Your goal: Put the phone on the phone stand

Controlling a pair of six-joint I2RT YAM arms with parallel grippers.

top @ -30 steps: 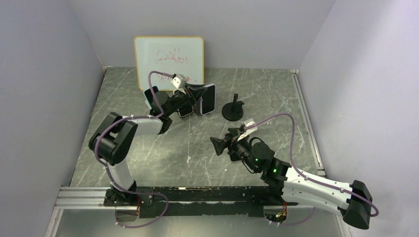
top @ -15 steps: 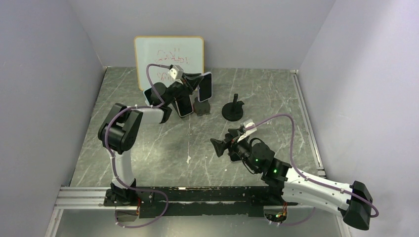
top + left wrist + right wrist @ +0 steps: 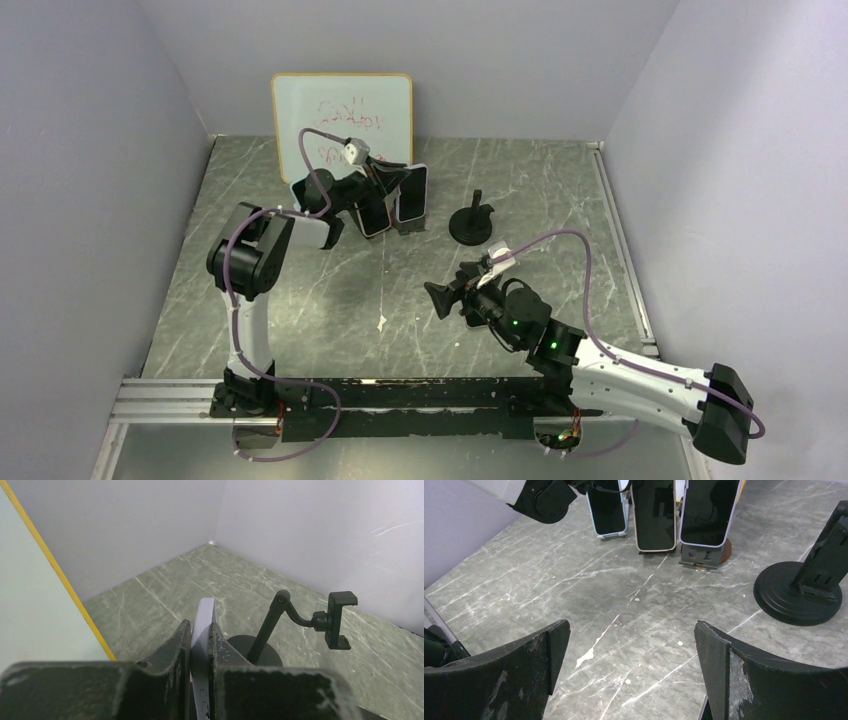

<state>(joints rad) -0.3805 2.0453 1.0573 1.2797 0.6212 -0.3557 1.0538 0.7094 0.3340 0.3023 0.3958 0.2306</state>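
Note:
A phone in a lavender case (image 3: 412, 192) stands on edge at the back of the table, and my left gripper (image 3: 393, 186) is shut on it. The left wrist view shows the phone's pale edge (image 3: 204, 625) pinched between the two fingers (image 3: 175, 650). The black phone stand (image 3: 472, 220) sits just right of it, with a round base, a thin post and a clamp (image 3: 338, 620) on a bent arm. My right gripper (image 3: 441, 297) hovers open over the table's middle, its fingers (image 3: 534, 660) wide apart and holding nothing. In the right wrist view the phone (image 3: 708, 510) hangs just above a small holder (image 3: 699, 557).
Two more phones lean at the back left, one beige-cased (image 3: 655, 512) and one blue-cased (image 3: 607, 507). A whiteboard (image 3: 342, 118) rests against the back wall behind them. Grey walls close in the table on three sides.
The left gripper brought the lavender phone over its small holder, turned it more upright, then lowered it slightly. The left elbow swung inward. The right arm stayed still.

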